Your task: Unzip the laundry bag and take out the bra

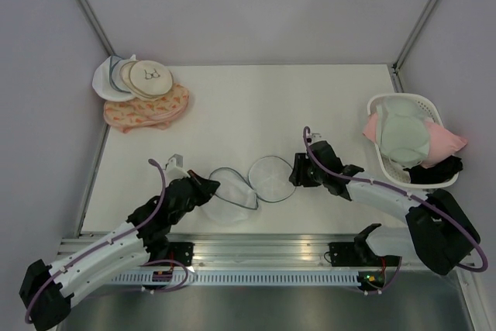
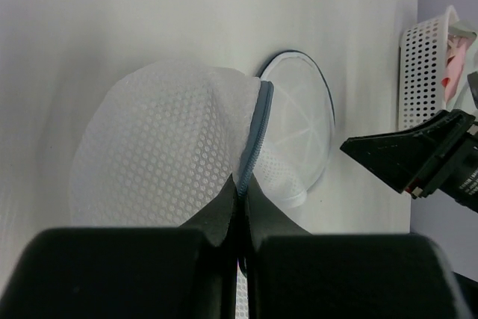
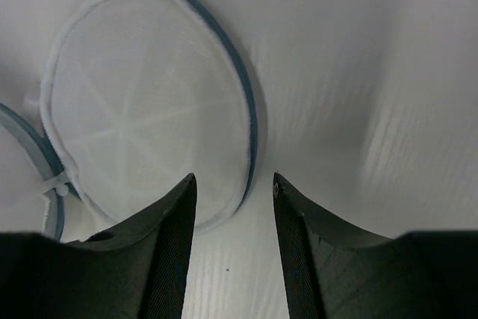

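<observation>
The laundry bag [image 1: 246,184] lies unzipped on the desk [image 1: 310,98], left tool [image 2: 243,201] pinched on its zipper rim, right tool [image 3: 233,181] wide above the flat half. The bra [image 1: 404,136] seems to sit in the basket [image 1: 377,103]. If the left arm pulls away clamped, the bag could slide off the near edge

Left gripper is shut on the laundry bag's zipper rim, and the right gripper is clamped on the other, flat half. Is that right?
Not quite. The left gripper is shut on the laundry bag's zipper rim, but the right gripper is open. The right wrist view shows its fingers apart at the edge of the flat half, gripping nothing.
</observation>
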You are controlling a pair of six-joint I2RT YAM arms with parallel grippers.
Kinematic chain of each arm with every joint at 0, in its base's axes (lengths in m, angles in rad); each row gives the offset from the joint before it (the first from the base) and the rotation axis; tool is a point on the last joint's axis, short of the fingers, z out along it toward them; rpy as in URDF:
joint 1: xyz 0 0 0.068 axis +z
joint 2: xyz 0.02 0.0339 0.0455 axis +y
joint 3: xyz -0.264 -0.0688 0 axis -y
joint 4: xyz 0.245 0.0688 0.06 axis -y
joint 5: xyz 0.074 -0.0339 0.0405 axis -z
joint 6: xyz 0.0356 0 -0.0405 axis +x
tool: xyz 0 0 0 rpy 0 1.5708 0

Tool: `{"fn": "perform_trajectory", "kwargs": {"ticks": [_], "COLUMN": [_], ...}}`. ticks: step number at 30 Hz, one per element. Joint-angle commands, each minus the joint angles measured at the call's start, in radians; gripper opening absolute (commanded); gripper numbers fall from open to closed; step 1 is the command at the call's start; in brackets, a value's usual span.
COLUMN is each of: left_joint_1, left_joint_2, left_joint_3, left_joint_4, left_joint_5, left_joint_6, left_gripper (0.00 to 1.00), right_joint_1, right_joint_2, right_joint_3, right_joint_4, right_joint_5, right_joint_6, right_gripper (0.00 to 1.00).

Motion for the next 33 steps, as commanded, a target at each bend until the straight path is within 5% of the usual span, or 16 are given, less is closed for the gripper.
{"fn": "perform_trajectory", "kwargs": {"ticks": [1,10,17,23,25,26,28,29,33], "left_joint_1": [0.003,0.003,0.003,0.003,0.003,0.003,0.003,0.003,0.003], "left_joint_2": [-0.035,-0.065,-0.076,-0.067,-0.056,-0.053,-0.049,-0.050,-0.067], "left_joint_3": [-0.018,-0.055,-0.071,-0.079,-0.072,-0.059,-0.047,-0.032,-0.001], "left_joint_4": [-0.015,-0.011,0.008,0.129,0.170,0.193,0.210,0.212,0.180], "left_joint_5": [0.007,0.016,0.029,0.087,0.121,0.128,0.141,0.144,0.132], "left_joint_6": [-0.038,-0.061,-0.056,0.005,0.049,0.062,0.095,0.105,0.126], "left_gripper": [0.02,0.02,0.02,0.04,0.20,0.51,0.77,0.99,1.00], "right_joint_1": [0.008,0.021,0.047,0.047,0.047,0.047,0.046,0.046,0.047], "right_joint_2": [0.025,0.145,0.133,0.010,-0.025,-0.051,-0.068,-0.077,-0.082], "right_joint_3": [0.045,0.014,0.023,0.081,0.131,0.170,0.209,0.247,0.313], "right_joint_4": [-0.018,0.094,0.082,-0.091,-0.178,-0.206,-0.277,-0.297,-0.346], "right_joint_5": [0.155,0.094,0.129,0.296,0.397,0.432,0.512,0.534,0.581], "right_joint_6": [-0.022,0.004,0.006,-0.014,-0.028,-0.045,-0.068,-0.077,-0.155], "right_gripper": [0.51,0.39,0.00,0.00,0.00,0.00,0.00,0.00,0.00]}}
